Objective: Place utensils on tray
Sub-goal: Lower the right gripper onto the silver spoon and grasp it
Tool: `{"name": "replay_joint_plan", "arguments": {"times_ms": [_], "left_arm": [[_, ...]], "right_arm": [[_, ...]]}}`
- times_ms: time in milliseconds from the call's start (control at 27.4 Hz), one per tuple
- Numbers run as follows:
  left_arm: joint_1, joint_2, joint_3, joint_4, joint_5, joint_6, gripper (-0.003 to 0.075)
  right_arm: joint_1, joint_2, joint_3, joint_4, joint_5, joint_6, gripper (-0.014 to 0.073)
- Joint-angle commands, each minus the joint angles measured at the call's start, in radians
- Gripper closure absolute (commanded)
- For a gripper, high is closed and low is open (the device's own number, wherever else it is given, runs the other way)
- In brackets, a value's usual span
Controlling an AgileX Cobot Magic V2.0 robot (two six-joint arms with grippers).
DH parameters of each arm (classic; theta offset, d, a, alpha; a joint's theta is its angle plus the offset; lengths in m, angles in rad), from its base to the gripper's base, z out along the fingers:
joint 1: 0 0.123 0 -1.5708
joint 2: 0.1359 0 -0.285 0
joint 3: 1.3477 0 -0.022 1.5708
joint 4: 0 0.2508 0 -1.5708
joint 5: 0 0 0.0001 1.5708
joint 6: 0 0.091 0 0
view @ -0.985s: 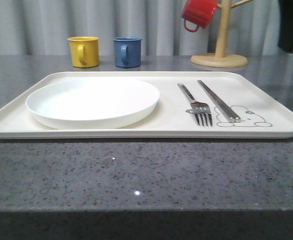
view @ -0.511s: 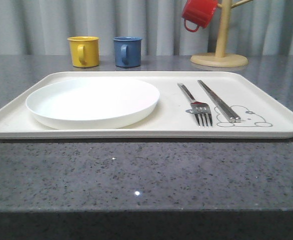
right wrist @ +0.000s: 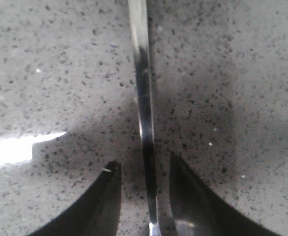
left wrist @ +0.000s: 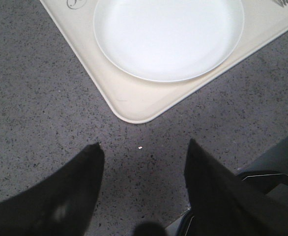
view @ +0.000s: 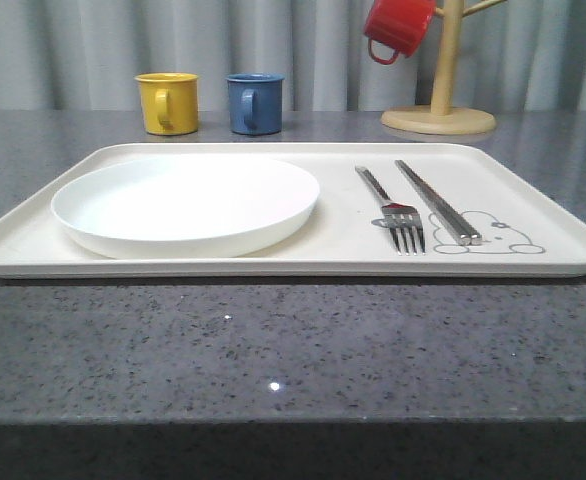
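Your right gripper (right wrist: 143, 172) is narrowly open, its fingers on both sides of a slim spoon handle (right wrist: 143, 98) lying on the grey counter (right wrist: 232, 73); no grip yet. Close squarely on the handle. Its long axis runs straight away from the fingers. The left gripper (left wrist: 141, 160) hangs partly open, empty, near the tray (left wrist: 134, 105) corner.

Showing 1 tray (view: 533, 215) – carrying 1 white plate (view: 185, 203), 1 fork (view: 393, 212), 1 pair of chopsticks (view: 437, 201). 3 mugs – yellow (view: 167, 102), blue (view: 254, 103), red (view: 398, 26). 1 wooden mug stand (view: 439, 110).
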Motion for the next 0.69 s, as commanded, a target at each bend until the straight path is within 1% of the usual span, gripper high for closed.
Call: {"name": "replay_joint_plan", "arguments": {"times_ms": [0,146,255,328,401,474,657], "left_arm": [[-0.009,-0.004,-0.026,0.003,-0.056,-0.008,0.0353],[-0.009,-0.004,-0.026,0.003,-0.056,-0.008,0.0353],[-0.009,-0.004,-0.026,0.003,-0.056,-0.008,0.0353],[-0.009,-0.004,-0.026,0.003,-0.056,-0.008,0.0353],[-0.009,-0.004,-0.026,0.003,-0.056,-0.008,0.0353],[-0.009,-0.004,-0.026,0.003,-0.056,-0.008,0.0353],[-0.009,-0.004,-0.026,0.003,-0.056,-0.008,0.0353]], "right_arm": [[-0.004,-0.032,-0.021,-0.026,-0.024,-0.012,0.0319],[-0.004,-0.029,-0.021,-0.026,-0.025,-0.012,0.0326],[-0.004,-0.029,-0.021,-0.026,-0.024,-0.012,0.0409],[-0.004,-0.029,-0.021,-0.026,-0.023,-0.012,0.0498],[-0.004,-0.029,-0.021,-0.026,-0.020,-0.012,0.0564],[-0.004,-0.030,-0.021,-0.026,-0.018,-0.012,0.0601],[0.009,-0.069,-0.022,0.000,0.016,-0.012,0.0611]]}}
